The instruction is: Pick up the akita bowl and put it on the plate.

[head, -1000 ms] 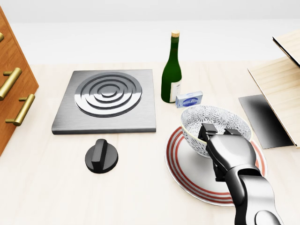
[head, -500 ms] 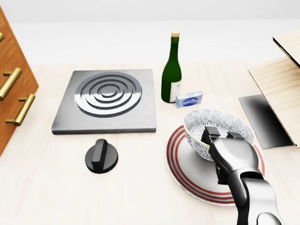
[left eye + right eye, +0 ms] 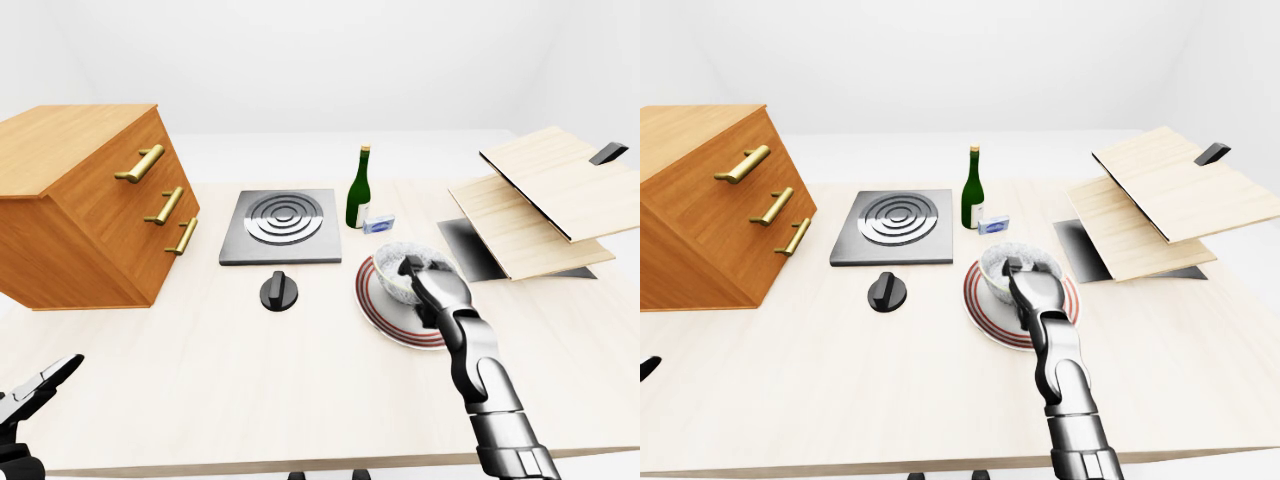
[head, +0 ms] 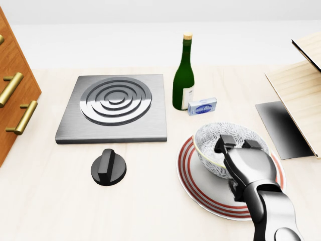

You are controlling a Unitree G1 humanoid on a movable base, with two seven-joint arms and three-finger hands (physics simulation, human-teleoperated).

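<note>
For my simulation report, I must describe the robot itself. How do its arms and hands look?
The right hand has a glossy silver-grey shell and black fingers; its arm is of rounded, shiny grey segments. The left hand looks mostly black. No cables or markings show.

The right arm point(image 3: 487, 385), silver segments with black joints, comes up from the bottom edge of the left-eye view, right of centre, and reaches almost straight away from the body. Its grey metal right hand point(image 4: 249, 163) lies palm-down. The black-tipped fingers point(image 4: 223, 142) are hooked over the near rim of the patterned white akita bowl point(image 4: 213, 138) and letting go of it. The left hand point(image 3: 42, 384) shows low in the bottom left corner of the left-eye view, its dark fingers stretched out straight.
</note>
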